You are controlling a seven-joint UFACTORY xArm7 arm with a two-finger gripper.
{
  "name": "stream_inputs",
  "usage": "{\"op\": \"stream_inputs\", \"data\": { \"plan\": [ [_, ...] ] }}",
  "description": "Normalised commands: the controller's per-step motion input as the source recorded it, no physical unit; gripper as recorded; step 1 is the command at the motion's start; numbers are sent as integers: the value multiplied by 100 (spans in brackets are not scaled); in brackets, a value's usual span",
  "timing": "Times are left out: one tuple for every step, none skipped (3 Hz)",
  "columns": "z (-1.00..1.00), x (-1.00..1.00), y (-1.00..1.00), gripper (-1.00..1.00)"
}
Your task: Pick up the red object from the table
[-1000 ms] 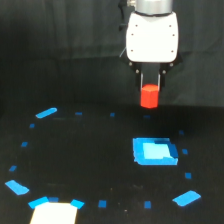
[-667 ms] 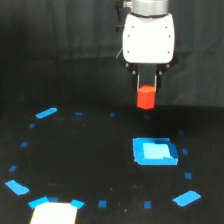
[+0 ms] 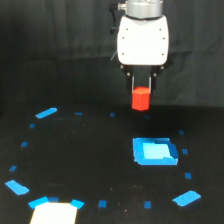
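The gripper (image 3: 141, 90) pinches the one red object (image 3: 141, 98) between its dark fingers (image 3: 150, 84). It is small, bright red-orange, with flat sides, held up above the black table (image 3: 90, 165). One blue square patch (image 3: 154, 151) lies below. One white patch (image 3: 55, 213) sits at the near edge.

One arm with one end effector (image 3: 141, 89). One red object (image 3: 141, 98). One black worktop (image 3: 90, 160). On it, one large blue square patch (image 3: 154, 151) and one white patch (image 3: 54, 214). Five bigger blue tape strips: (image 3: 46, 113), (image 3: 17, 187), (image 3: 186, 198) and a pair of blue corners by the white patch. About a dozen small blue marks (image 3: 102, 203) ring the worktop; some are too faint to count surely.
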Motion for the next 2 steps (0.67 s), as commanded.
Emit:
{"op": "stream_inputs", "data": {
  "plan": [
    [-4,-17,6,-95],
    [-1,-14,31,-100]
  ]
}}
